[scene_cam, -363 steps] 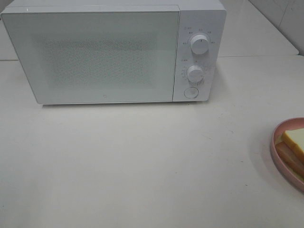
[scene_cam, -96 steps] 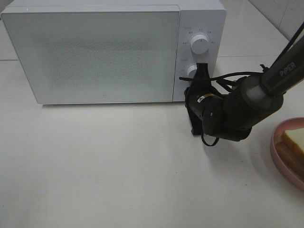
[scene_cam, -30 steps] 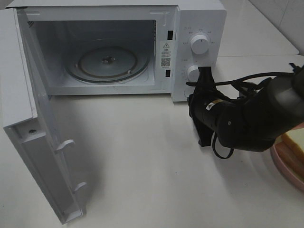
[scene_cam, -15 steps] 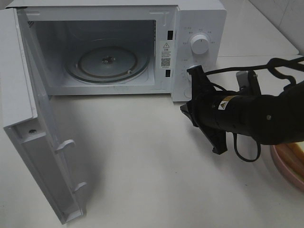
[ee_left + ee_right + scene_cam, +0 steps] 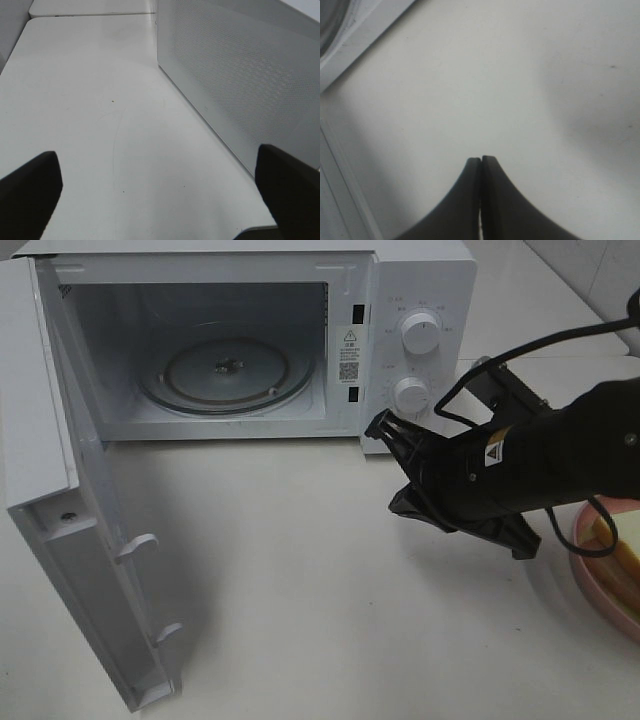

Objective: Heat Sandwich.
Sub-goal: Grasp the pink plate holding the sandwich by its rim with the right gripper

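Okay, microwave (image 5: pixel 420 300) at the back of the white counter (image 5: pixel 300 620). Its door (image 5: pixel 60 490) is swung fully open on the left side, with the glass turntable (image 5: pixel 225 375) visible inside.

Right claw (image 5: pixel 380 425) is pressed together, finger against finger, low over the counter just in front of the control panel's lower corner, below the lower knob (image 5: pixel 411 395). Can't tell if it touches the panel. Wrist view shows the same shut tips over the counter.

Sandwich (image 5: pixel 622 538) lies on the pink plate (image 5: pixel 590 575) at the right edge of the counter. It is partly hidden behind the right arm and cut off by the frame, well apart from the oven cavity.

Left claw (image 5: pixel 157 165) is spread wide over the counter, beside the perforated outer face of the door. It is out of the overhead view.
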### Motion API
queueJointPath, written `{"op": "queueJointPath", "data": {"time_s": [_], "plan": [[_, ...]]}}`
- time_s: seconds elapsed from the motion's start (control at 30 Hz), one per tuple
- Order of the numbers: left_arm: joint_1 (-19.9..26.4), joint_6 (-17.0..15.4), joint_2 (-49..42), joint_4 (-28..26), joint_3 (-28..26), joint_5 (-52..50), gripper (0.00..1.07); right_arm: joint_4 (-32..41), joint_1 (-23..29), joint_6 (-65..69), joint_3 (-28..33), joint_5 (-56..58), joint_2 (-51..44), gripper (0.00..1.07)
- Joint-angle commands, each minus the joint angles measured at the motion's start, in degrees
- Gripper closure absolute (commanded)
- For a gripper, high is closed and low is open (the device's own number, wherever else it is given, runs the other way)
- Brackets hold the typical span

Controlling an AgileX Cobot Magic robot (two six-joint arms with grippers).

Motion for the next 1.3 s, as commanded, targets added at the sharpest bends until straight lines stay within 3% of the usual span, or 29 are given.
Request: {"op": "queueJointPath", "data": {"time_s": [0.03, 0.27, 0.5, 0.7, 0.77, 0.8, 0.83, 0.87, 0.9, 0.93, 0.97, 1.07, 1.3], "plan": [[0.1, -0.1, -0.9, 0.1, 0.1, -0.4, 0.09, -3.5, -0.6, -6.7, -2.2, 8.0, -2.1, 1.05], [0.1, -0.1, -0.9, 0.1, 0.1, -0.4, 0.09, -9.9, -0.5, -26.2, -6.6, 21.3, -4.3, 1.03], [0.1, -0.1, -0.9, 0.1, 0.1, -0.4, 0.09, -9.6, -0.5, -38.8, -9.3, 32.4, -4.6, 1.0], [0.1, -0.1, -0.9, 0.1, 0.1, -0.4, 0.09, -9.7, -0.5, -47.0, -12.2, 44.1, -4.6, 0.89], [0.1, -0.1, -0.9, 0.1, 0.1, -0.4, 0.09, -9.7, -0.5, -47.0, -12.8, 46.3, -4.6, 0.8], [0.1, -0.1, -0.9, 0.1, 0.1, -0.4, 0.09, -9.7, -0.5, -47.0, -12.9, 47.3, -4.6, 0.67], [0.1, -0.1, -0.9, 0.1, 0.1, -0.4, 0.09, -9.7, -0.5, -47.0, -12.9, 47.3, -4.6, 0.67], [0.1, -0.1, -0.9, 0.1, 0.1, -0.4, 0.09, -9.7, -0.5, -47.4, -12.9, 47.5, -4.6, 0.59], [0.1, -0.1, -0.9, 0.1, 0.1, -0.4, 0.09, -9.8, -0.5, -48.0, -12.9, 47.6, -4.6, 0.49], [0.1, -0.1, -0.9, 0.1, 0.1, -0.4, 0.09, -9.8, -0.5, -48.5, -12.9, 47.5, -4.6, 0.26], [0.1, -0.1, -0.9, 0.1, 0.1, -0.4, 0.09, -9.8, -0.5, -48.5, -12.9, 47.5, -4.6, 0.26], [0.1, -0.1, -0.9, 0.1, 0.1, -0.4, 0.09, -9.8, -0.5, -49.7, -12.9, 47.4, -4.6, 0.04], [0.1, -0.1, -0.9, 0.1, 0.1, -0.4, 0.09, -10.1, -0.5, -50.4, -12.9, 49.3, -4.6, 0.06]]}}
